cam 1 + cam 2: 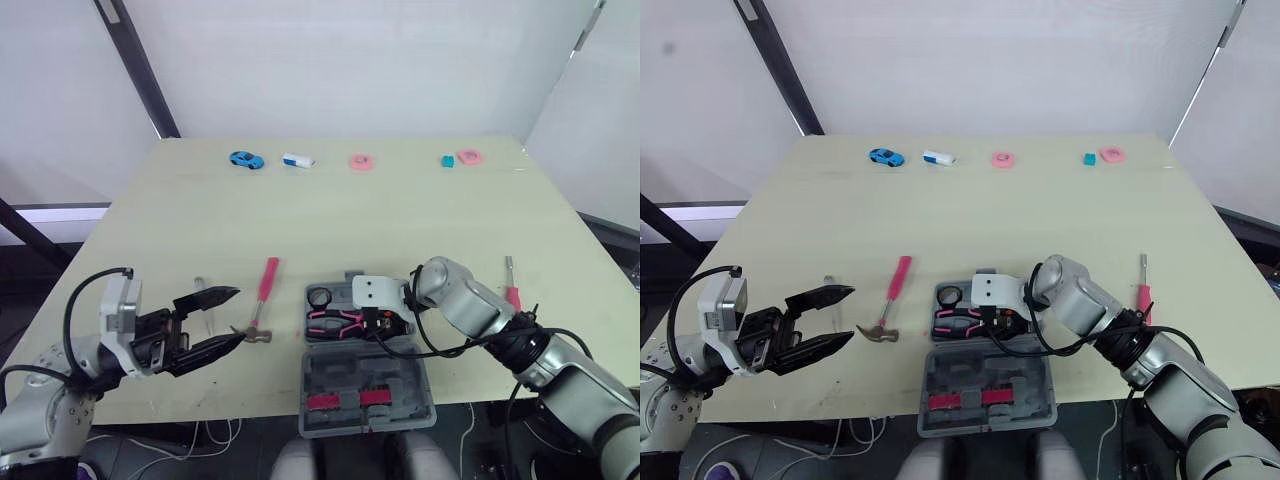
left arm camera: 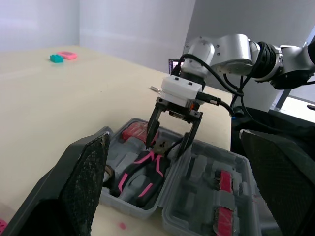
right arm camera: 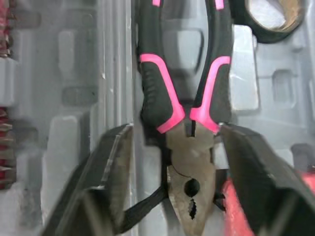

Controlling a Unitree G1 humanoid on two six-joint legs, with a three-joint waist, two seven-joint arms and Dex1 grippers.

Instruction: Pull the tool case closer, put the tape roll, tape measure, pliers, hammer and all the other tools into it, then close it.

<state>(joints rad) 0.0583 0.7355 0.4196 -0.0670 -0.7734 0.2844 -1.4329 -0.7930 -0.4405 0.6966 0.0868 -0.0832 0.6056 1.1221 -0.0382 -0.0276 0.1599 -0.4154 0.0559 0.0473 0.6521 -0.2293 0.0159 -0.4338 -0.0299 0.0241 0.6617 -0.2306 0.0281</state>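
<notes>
Head views: tool case (image 1: 350, 375), lid open, at the near table edge. Hammer (image 1: 265, 285) on the table just left of it. Left gripper (image 1: 237, 315) spread wide and empty, near the hammer head.

Left wrist view: right gripper (image 2: 166, 147) lowered into the case, fingers parted.

Right wrist view: pliers (image 3: 189, 167) lie in their recess between those fingers, contact unclear. Tape roll (image 3: 268, 17) beside the handles.
</notes>
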